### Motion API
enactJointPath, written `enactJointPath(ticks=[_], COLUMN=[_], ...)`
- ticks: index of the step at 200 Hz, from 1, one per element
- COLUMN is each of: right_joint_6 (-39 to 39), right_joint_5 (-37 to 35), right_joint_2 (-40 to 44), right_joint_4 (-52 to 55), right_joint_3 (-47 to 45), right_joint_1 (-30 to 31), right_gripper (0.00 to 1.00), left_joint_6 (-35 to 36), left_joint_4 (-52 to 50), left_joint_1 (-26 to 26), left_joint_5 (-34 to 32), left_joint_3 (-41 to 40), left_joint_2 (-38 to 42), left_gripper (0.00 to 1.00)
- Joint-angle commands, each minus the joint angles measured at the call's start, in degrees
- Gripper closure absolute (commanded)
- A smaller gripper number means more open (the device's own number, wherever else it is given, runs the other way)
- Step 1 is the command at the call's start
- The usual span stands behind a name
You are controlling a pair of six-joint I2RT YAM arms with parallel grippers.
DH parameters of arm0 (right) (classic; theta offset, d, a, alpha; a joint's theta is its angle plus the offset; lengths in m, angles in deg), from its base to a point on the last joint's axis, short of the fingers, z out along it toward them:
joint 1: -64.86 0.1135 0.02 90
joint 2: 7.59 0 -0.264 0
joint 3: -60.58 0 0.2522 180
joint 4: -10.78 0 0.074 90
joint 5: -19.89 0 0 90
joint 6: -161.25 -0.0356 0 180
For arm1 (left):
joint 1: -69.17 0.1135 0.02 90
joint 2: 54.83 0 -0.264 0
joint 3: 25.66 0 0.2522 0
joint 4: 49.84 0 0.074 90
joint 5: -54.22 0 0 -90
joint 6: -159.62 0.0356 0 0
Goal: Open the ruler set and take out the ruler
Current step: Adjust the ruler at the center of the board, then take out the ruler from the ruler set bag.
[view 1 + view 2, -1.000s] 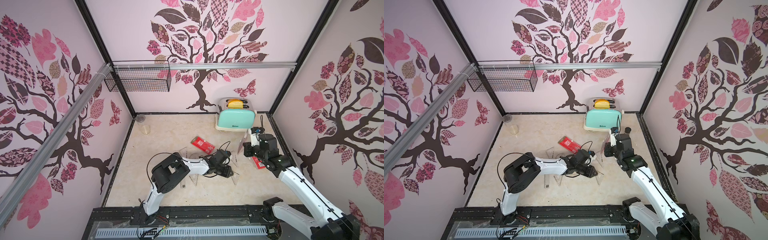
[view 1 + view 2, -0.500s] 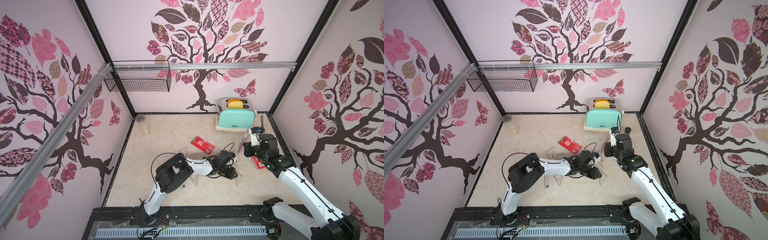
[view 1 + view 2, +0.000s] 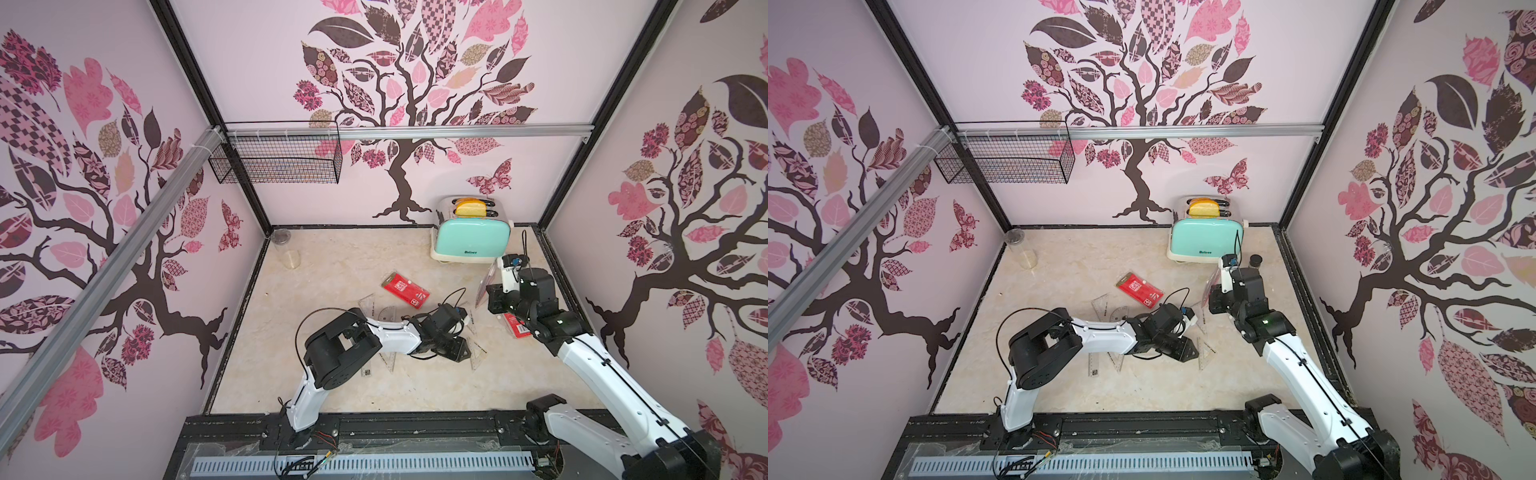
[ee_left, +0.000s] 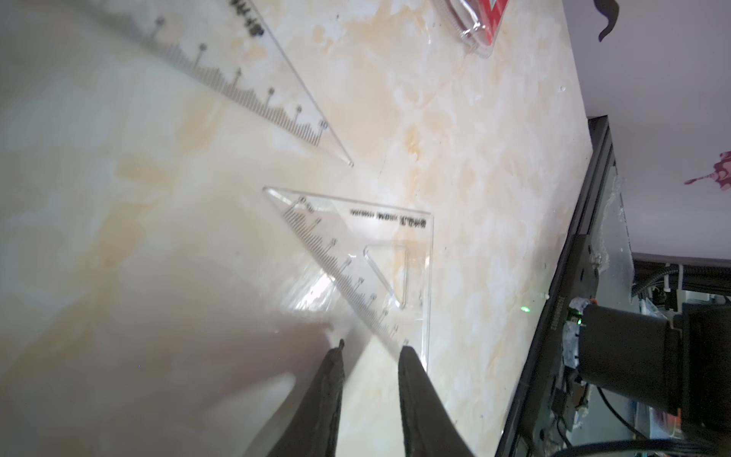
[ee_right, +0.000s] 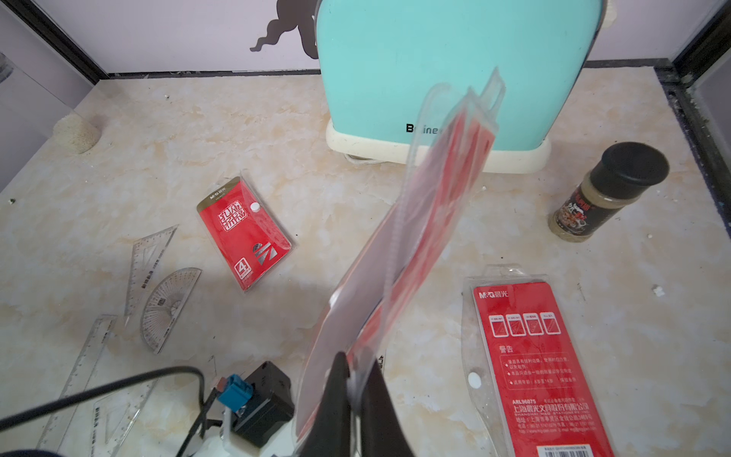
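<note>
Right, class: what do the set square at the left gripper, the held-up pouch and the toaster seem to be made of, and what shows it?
Set square: rigid clear plastic, glossy; the table shows through and glare sits on it.
Pouch: thin clear plastic film, probably soft; it bows, with a ribbed seam.
Toaster: mint shell, likely smooth plastic; soft even sheen.

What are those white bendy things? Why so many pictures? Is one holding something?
They are two robot arms with pinchers for hands. Two pictures look down on the table from above; two come from little cameras on the arms' wrists. On the table lie see-through rulers, like a triangle and a protractor, a red ruler pack, a toaster and a spice jar. The right gripper is shut on a clear pouch with red card inside, held up. The left gripper is open and empty, its tips beside the triangle's corner.
</note>
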Motion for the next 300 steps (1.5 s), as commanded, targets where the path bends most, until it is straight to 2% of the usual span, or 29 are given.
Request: enactJointPath(ticks=[1, 31, 45, 68, 97, 129, 173, 300], right_joint_6=[-0.2, 0.3, 0.8, 1.4, 1.8, 1.9, 2.2, 2.5], right_joint_5=[0.1, 1.5, 3.1, 5.6, 7.9, 10.9, 13.6, 18.7], right_joint_2=[0.4, -0.3, -0.9, -2.0, -2.7, -3.3, -4.0, -4.7], right_joint_4=[0.3, 0.4, 0.6, 0.9, 0.9, 0.6, 0.1, -0.5], right_joint_3=[1.3, 1.4, 1.5, 1.7, 1.9, 1.9, 2.2, 2.5], right_joint_1=[0.0, 0.0, 0.0, 0.0, 0.0, 0.0, 0.0, 0.1], right_gripper=[1.0, 1.0, 1.0, 1.0, 1.0, 1.0, 1.0, 1.0], left_joint_6=[2.0, 4.2, 5.1, 6.7, 8.0, 8.4, 6.2, 5.5], left_joint_4=[-3.3, -5.4, -6.0, -6.3, -5.8, -4.0, 1.1, 1.9], left_joint_1=[0.1, 0.9, 1.5, 3.4, 5.8, 6.7, 6.4, 5.8], left_joint_5=[-3.9, -8.3, -10.7, -14.8, -17.1, -16.6, -11.6, -8.0], left_joint_3=[-1.3, -2.6, -2.7, -2.3, -0.6, 2.1, 3.2, 5.6], left_joint_2=[5.4, 12.1, 15.0, 19.3, 22.1, 21.4, 18.3, 13.4], left_gripper=[0.72, 0.77, 0.81, 0.94, 1.0, 1.0, 1.0, 1.0])
